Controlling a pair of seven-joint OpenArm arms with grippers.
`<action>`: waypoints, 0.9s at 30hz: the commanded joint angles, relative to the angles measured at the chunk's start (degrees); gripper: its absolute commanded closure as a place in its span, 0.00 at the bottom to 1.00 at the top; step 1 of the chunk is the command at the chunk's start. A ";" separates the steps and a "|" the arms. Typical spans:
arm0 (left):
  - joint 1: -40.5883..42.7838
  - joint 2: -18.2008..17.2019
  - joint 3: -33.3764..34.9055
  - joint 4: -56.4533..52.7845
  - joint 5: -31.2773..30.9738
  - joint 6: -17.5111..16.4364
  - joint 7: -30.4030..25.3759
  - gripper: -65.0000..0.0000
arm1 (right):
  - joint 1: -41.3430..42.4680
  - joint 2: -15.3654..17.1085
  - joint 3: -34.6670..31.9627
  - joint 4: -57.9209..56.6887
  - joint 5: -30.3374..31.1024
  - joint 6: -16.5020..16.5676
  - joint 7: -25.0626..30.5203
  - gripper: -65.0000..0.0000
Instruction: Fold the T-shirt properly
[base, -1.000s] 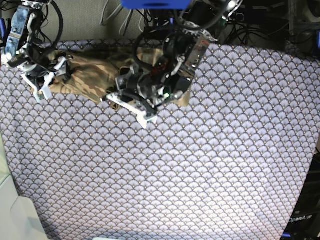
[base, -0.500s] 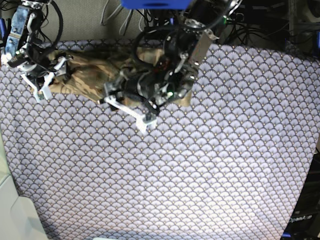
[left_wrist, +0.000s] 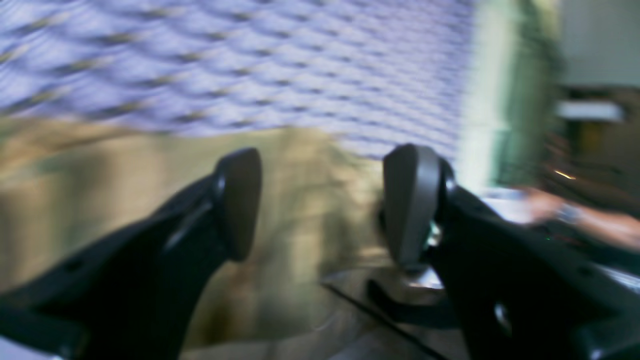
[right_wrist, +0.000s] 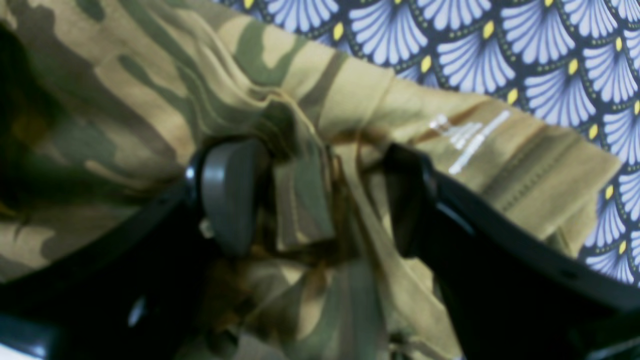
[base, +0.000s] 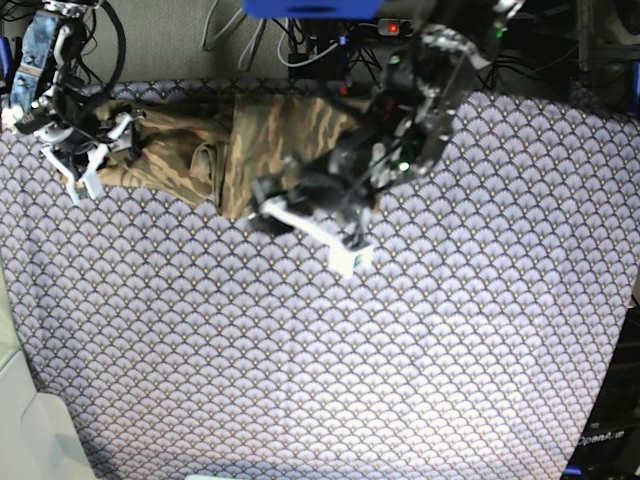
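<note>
The camouflage T-shirt lies bunched along the far edge of the table, with a folded panel flat in its right half. My left gripper hovers just off the shirt's near right edge, open and holding nothing. In the blurred left wrist view, the left gripper has tan cloth below its spread fingers. My right gripper sits over the shirt's left end. The right wrist view shows the right gripper open, its pads standing on either side of a bunched fold of the shirt.
The purple-grey fan-scale tablecloth covers the whole table. Cables and dark equipment crowd the space behind the far edge. A pale object stands at the near left corner.
My left gripper has opened, let go of the shirt and swung right and nearer, leaving a panel laid flat in the shirt's right half. The right arm has not moved.
</note>
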 joint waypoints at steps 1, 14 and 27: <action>0.27 -0.10 0.16 0.97 -1.34 -0.36 -0.38 0.48 | -0.05 0.55 0.16 0.70 -0.11 0.38 -1.02 0.38; 8.98 -7.57 -6.70 7.39 -1.34 -0.45 -0.38 0.71 | -2.34 1.95 0.87 12.48 -0.11 0.38 -1.46 0.37; 9.06 -10.38 -7.41 6.95 -1.34 -0.72 -0.38 0.71 | 5.49 2.04 15.99 16.09 -0.03 0.38 -23.61 0.38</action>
